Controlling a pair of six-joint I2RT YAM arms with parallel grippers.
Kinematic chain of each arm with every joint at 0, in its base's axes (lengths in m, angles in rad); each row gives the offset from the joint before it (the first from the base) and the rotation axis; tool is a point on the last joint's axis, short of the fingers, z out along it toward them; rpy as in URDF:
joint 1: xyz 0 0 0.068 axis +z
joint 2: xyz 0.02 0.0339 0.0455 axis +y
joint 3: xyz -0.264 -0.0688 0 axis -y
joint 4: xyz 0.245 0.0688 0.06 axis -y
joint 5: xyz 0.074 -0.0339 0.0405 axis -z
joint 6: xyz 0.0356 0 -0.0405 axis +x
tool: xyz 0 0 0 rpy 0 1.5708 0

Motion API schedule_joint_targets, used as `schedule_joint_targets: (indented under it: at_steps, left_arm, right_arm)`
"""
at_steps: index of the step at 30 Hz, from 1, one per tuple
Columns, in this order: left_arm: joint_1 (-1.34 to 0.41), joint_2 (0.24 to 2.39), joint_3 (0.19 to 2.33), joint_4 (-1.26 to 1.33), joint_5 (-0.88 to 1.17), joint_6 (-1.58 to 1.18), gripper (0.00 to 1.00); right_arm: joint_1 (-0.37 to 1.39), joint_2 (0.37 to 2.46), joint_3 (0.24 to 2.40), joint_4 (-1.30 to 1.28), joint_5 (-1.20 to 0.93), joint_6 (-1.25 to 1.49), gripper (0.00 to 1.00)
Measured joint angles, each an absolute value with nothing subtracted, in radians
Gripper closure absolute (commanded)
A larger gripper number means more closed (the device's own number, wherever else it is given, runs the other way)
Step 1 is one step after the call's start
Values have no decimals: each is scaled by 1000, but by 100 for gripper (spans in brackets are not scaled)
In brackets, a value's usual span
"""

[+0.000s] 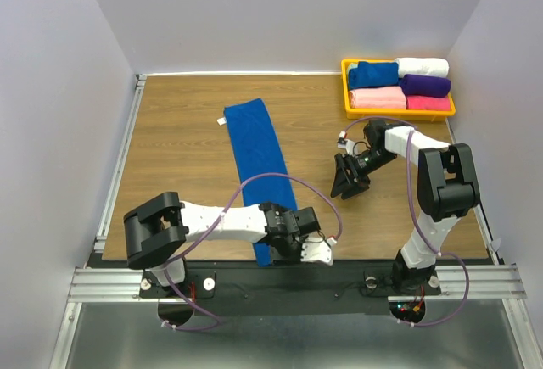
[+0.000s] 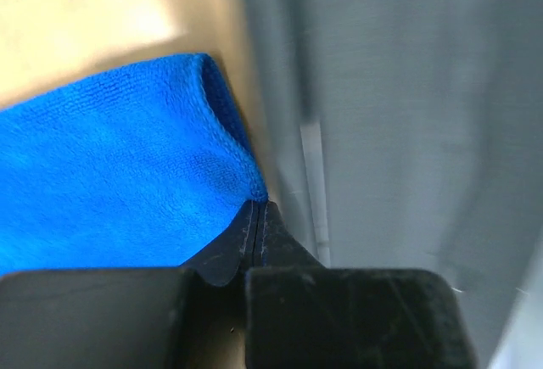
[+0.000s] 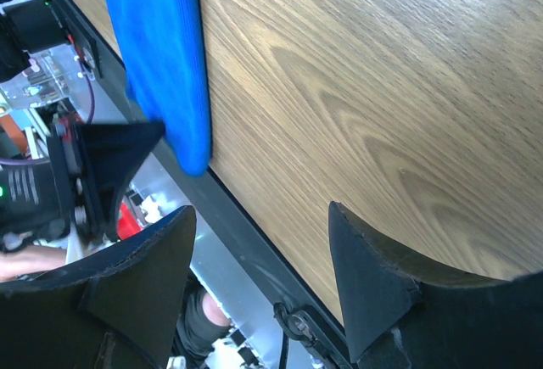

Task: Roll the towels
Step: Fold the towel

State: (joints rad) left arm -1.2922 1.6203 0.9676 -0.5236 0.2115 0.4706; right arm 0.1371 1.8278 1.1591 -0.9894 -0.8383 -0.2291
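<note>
One royal-blue towel (image 1: 254,161) lies flat as a long strip down the middle of the table, its near end at the front edge. My left gripper (image 1: 273,254) is at that near end. In the left wrist view its jaws (image 2: 259,206) are shut, with the towel's corner (image 2: 250,184) pinched at the fingertips and the edge curled up. My right gripper (image 1: 346,184) hovers open and empty over bare wood to the right of the towel. The right wrist view (image 3: 261,209) shows the towel's near end (image 3: 161,64). A second blue towel (image 1: 372,74) lies folded in the yellow tray.
The yellow tray (image 1: 345,89) stands at the back right and also holds white (image 1: 422,67), purple (image 1: 426,86) and pink (image 1: 377,97) towels. The table's black front rail (image 3: 246,229) runs just below the towel's near end. Grey walls enclose the table.
</note>
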Motion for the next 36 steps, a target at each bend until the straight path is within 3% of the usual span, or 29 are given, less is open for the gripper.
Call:
schedule_joint_targets:
  at_steps: [10,24,36]
  left_arm:
    - [-1303,1558,1056,-613,371,536,100]
    - [-868,1662,1295,-722,380,768,100]
    - [-724,1813,1304,-669,327,846,100]
  right_arm:
    - [137,1828,1178,-1002,-839,-229,32]
    - [137,1858,1216,-1013,-850,-229,32]
    - [137,1859,1216,-1014,-857,-237,32]
